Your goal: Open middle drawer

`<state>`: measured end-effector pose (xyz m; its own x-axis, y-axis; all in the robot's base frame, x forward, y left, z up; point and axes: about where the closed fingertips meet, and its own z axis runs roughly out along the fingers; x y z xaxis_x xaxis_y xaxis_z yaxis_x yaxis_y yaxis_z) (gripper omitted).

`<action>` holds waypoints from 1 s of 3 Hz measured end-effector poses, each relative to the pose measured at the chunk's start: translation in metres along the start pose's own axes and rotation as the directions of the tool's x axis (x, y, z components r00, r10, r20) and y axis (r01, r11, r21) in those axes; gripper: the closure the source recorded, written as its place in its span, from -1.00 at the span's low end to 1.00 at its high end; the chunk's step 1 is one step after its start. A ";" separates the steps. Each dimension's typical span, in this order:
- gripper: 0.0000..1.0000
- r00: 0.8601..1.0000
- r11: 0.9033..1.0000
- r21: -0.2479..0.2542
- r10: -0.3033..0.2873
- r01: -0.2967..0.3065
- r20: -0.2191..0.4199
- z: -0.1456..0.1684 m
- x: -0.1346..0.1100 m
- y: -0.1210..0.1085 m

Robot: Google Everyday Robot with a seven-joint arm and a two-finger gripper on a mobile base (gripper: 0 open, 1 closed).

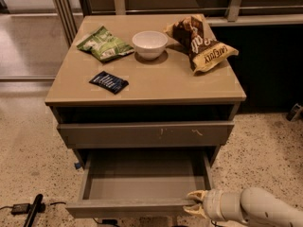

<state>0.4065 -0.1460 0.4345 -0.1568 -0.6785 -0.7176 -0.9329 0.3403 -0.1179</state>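
Note:
The middle drawer (pixel 137 206) is pulled well out of the grey-brown cabinet, showing its flat grey inside (pixel 144 176) and a plain front panel. My gripper (pixel 194 203) is at the right end of that front panel, low in the view. Its pale fingers (pixel 196 194) sit one over the panel's top edge and one on its front face, opening to let go of the panel. Above it, the taller front panel with pale scratch marks (pixel 147 134) is shut.
On the cabinet top (pixel 156 84) lie a green snack bag (pixel 104 44), a white bowl (pixel 149 44), a brown chip bag (pixel 201 41) and a dark blue packet (pixel 109 82). A black cable and plug (pixel 28 209) lie on the speckled floor at the lower left.

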 end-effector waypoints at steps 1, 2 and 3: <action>0.01 1.000 1.000 0.000 0.000 0.000 0.000 0.000 0.000 0.000; -0.46 1.000 1.000 0.000 0.000 0.000 0.000 0.000 0.000 0.000; -0.92 1.000 1.000 0.000 0.000 0.000 0.000 0.000 0.000 0.000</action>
<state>0.4065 -0.1460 0.4344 -0.1568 -0.6785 -0.7177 -0.9329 0.3403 -0.1179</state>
